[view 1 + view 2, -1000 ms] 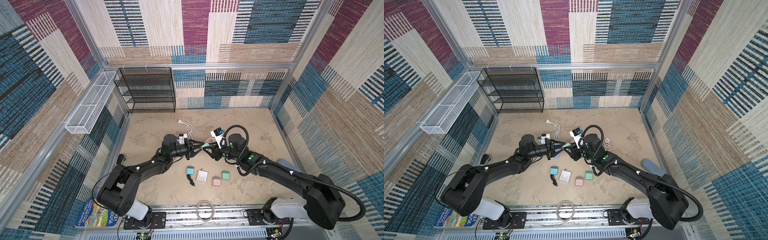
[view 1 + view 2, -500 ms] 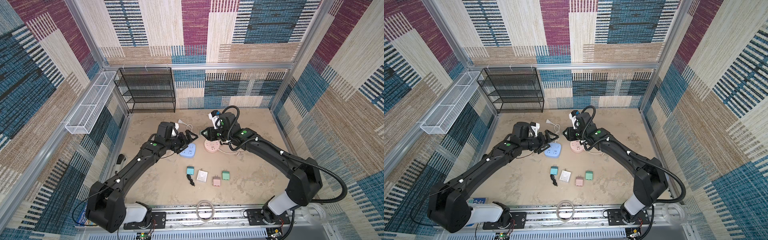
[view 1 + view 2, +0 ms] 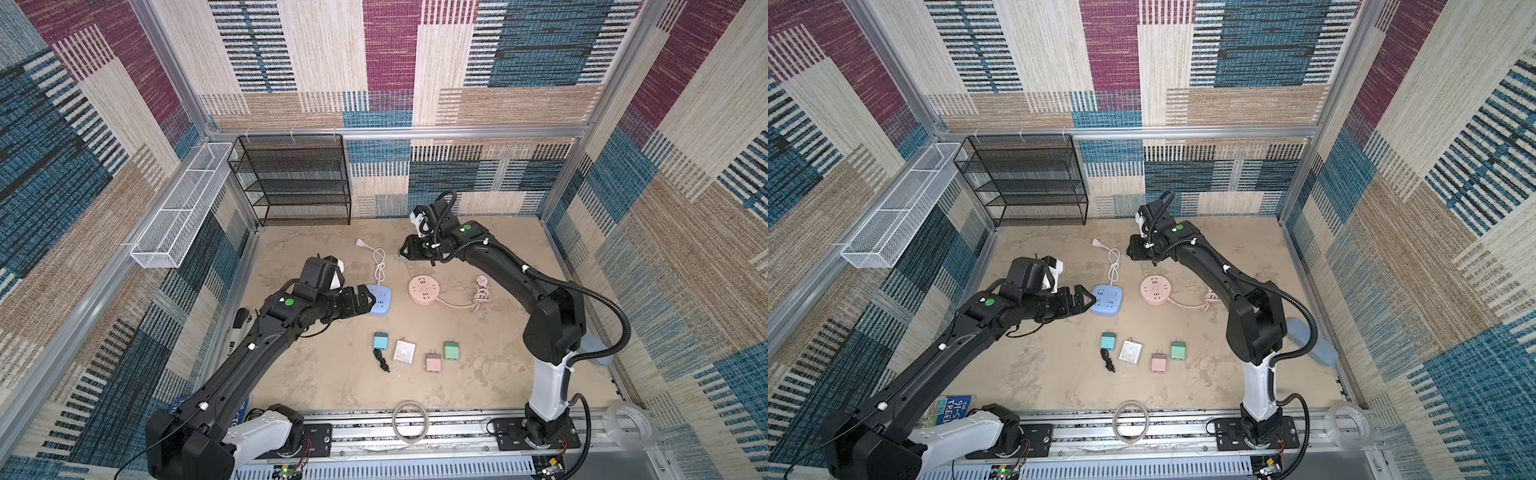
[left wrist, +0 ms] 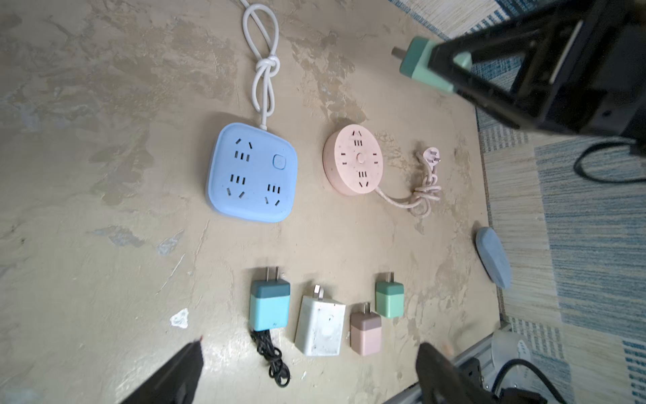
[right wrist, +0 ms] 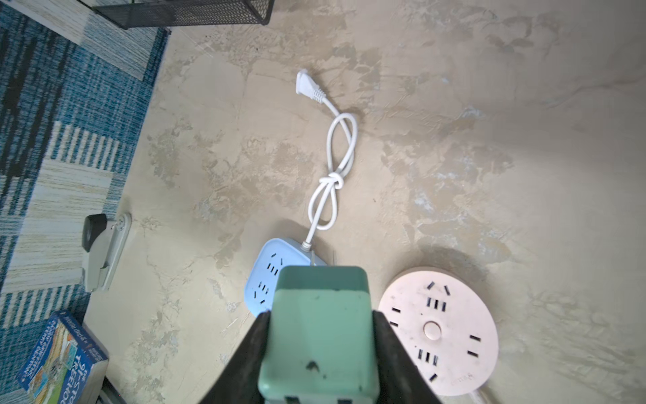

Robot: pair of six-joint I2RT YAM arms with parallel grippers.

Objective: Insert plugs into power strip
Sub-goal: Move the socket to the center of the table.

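A mint green plug sits between the fingers of my right gripper, which is shut on it. In both top views this gripper hangs behind the round pink power strip. My left gripper is open and empty at the left edge of the square blue power strip. Nearer the front, a row of plugs lies flat on the table: teal with a black cord, white, pink and mint green.
The blue strip's white cord and flat plug trail toward the back. The pink strip's cord and round plug lie to its right. A black mesh rack stands at the back left. A stapler and a book sit at the left, and a tape ring on the front rail.
A second ago both grippers met over the table's middle with the mint plug between them. My left gripper has opened and drawn back left; my right arm has carried the plug toward the back.
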